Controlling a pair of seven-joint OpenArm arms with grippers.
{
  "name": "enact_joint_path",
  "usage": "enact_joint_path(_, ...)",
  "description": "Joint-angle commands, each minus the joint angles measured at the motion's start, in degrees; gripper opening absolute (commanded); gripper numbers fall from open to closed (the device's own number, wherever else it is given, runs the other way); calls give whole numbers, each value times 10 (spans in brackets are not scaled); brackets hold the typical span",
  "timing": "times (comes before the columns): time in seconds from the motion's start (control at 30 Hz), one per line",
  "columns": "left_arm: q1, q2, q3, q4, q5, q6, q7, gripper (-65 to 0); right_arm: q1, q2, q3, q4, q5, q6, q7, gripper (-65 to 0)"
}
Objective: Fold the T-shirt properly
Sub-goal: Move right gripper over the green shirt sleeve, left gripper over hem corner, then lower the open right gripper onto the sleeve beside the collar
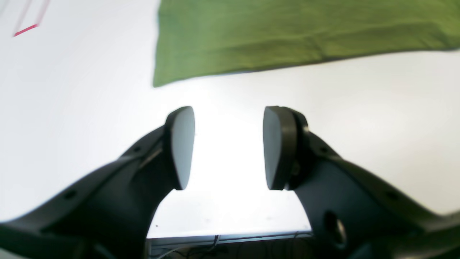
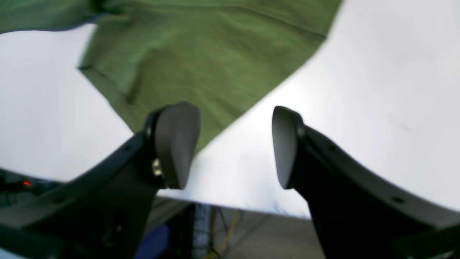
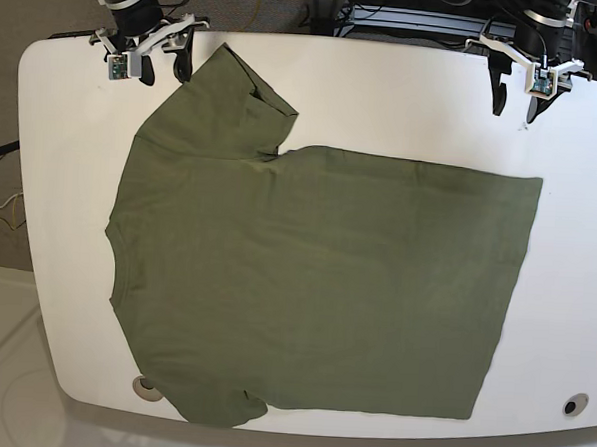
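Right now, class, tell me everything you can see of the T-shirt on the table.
The T-shirt is plain olive green, seemingly soft cotton, with short sleeves, a round neck and no print. It lies spread flat on the white table, neck toward the base view's left, hem toward its right. The far sleeve is creased, and the near sleeve reaches the table's front edge. Nothing but the table touches it.

The T-shirt (image 3: pixel 315 284) is showing plain olive green, unprinted; the table (image 3: pixel 385 98) is showing white; gripper fingers (image 1: pixel 181 147) are showing black.
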Motion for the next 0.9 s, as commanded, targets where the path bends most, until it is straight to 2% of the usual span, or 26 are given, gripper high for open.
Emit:
enact_joint_path(0.0,-3,-3,0,5,8,3,-10,-381,4,-2,2,5,6,6,7,-306)
enact_joint_path(0.2,-32,2,10,-14,11,12,-6,-405,39,-23,-16,-10,-36,4,0,-322)
enact_joint_path(0.33,-40,3,12,-22,3,11,-7,-410,54,-31,-19,-14,-44,4,-4,-326)
enact_joint_path(0.4,-48,-2,11,-28,-22,10,-6,-410,57,-44,-17,-8,-60,8,-11,-330)
enact_joint_path(0.67,-66,-4,5,-36,-55,9,19,-426,72,-48,-10,-9,-56,9,-27,-327)
enact_joint_path(0.87,-71,-4,-8,-24,-62,8,46,-390,81,-49,0,-8,-42,11,-39,-317)
